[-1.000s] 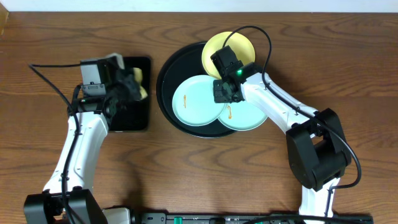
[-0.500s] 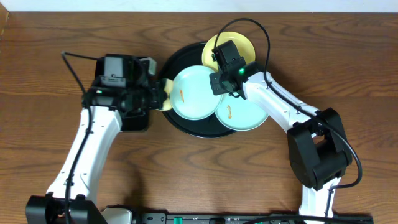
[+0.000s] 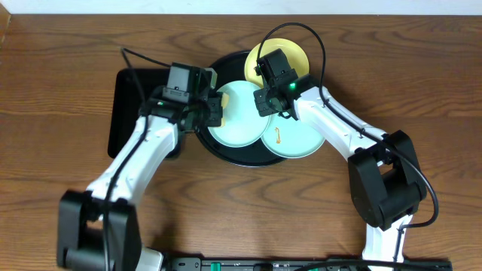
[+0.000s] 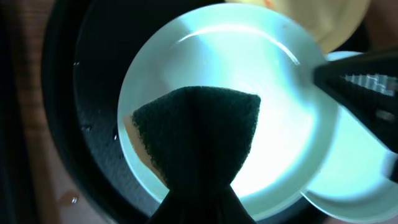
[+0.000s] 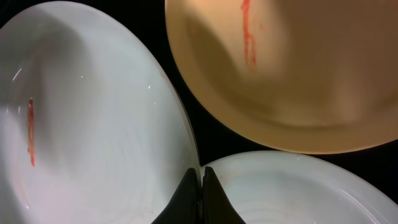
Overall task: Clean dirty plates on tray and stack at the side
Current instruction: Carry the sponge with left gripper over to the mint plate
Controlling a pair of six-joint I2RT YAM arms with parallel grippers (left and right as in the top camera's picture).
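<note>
The round black tray (image 3: 226, 153) holds three plates. My left gripper (image 3: 217, 102) is shut on a dark green sponge (image 4: 199, 130) with a yellow underside, held just above the left mint-green plate (image 3: 239, 119), also seen in the left wrist view (image 4: 261, 74). My right gripper (image 3: 263, 103) is shut on that plate's right rim (image 5: 202, 177). An orange-red smear (image 5: 30, 132) shows on that plate. The second mint-green plate (image 3: 295, 141), with an orange smear, overlaps it at the right. The pale yellow plate (image 3: 282, 54) at the far side carries a red streak (image 5: 247, 34).
A rectangular black tray (image 3: 132, 113) lies left of the round tray, partly under my left arm. Both arms meet over the round tray. Bare wooden table surrounds the trays, and the yellow and right mint plates overhang the tray rim.
My left arm has swung right from the rectangular tray, carrying the sponge over the left mint plate. The right gripper shifted that plate slightly toward the far side, then held still.
</note>
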